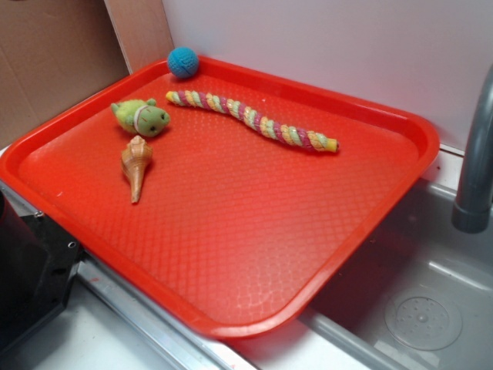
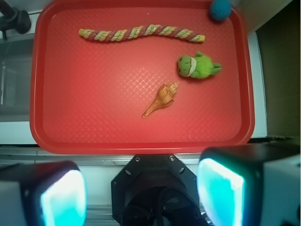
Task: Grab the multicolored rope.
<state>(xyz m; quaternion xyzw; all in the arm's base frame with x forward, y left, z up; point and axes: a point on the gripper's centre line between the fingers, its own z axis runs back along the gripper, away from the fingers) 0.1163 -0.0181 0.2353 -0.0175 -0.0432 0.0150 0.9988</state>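
Red tray (image 1: 385, 185) held multicolored rope (image 1: 253, 120), green plush (image 1: 141, 116), shell (image 1: 136, 163), blue ball (image 1: 183, 62); nothing blocked rope; tool (image 2: 141, 193) open; no writing.

In the wrist view the gripper (image 2: 141, 193) points down with its two fingers (image 2: 61, 197) spread wide apart at the lower frame edge, nothing between their glowing cyan pads, the black robot base mount visible between them.

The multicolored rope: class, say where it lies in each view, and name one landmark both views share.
Exterior: rope lies across the far part of the red tray, running from beside the blue ball toward the right.
Wrist: rope lies near the tray's top edge, running left to right.
Shared landmark: the blue ball, off one rope end.
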